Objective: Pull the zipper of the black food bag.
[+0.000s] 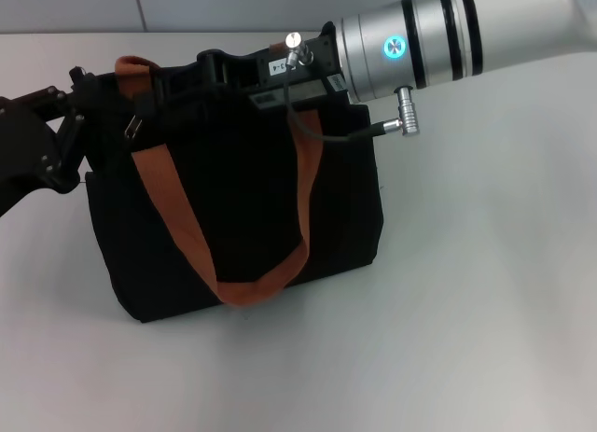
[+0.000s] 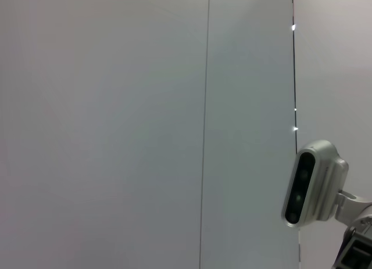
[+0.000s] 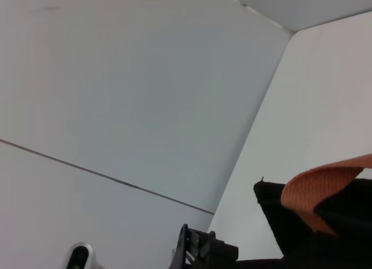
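Two arms meet at the top of the black food bag, which stands upright on the white table. The zipper, a small silver pull tab, hangs at the bag's top edge near its left end, just beside the orange-brown strap that loops down the front face. The left gripper reaches in from the left edge of the head view, its dark linkage just beside the bag's upper left corner and close to the tab; whether its fingers are spread or pressed together, or touching the tab, cannot be told. The right gripper lies over the middle of the bag's top edge, behind its silver wrist, and its fingers are hidden against the black fabric, so their state cannot be told either. The bag's mouth and whatever is inside are not visible. In the right wrist view a corner of the bag and an orange strap show against the white table. The left wrist view shows a pale wall and a grey camera module.
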Motion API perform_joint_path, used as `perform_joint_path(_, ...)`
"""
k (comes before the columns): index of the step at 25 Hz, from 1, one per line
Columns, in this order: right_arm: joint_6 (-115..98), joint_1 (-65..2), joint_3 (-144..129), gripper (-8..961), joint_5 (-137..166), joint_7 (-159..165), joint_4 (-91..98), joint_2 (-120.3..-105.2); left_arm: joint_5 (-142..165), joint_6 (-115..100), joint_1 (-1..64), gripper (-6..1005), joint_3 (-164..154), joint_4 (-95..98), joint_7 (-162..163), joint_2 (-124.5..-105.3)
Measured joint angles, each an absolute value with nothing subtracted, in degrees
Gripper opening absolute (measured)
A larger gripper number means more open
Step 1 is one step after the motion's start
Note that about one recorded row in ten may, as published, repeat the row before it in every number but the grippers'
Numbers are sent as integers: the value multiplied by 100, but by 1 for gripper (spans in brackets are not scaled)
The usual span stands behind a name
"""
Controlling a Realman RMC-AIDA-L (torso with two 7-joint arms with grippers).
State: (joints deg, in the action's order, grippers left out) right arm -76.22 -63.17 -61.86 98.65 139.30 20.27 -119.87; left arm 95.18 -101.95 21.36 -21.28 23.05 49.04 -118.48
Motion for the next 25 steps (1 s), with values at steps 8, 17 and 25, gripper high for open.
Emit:
perform_joint_path(8,-7575,-6452,-6209,378,9821,13906,1883,-11988,9519,-10189,2247,21,-2162,2302,4939,-11848)
perform_joint_path(17,-7539,-6438,-6208,378,9732,13867,1852,-11988,9512,-10192,2337,21,-2167,2173,4927,-11841)
perform_joint_path(25,-7512,-6413,-6283,379,9666,13808,1845,-11988,9507,-10196,2346,20,-2133,2161,4937,-11839)
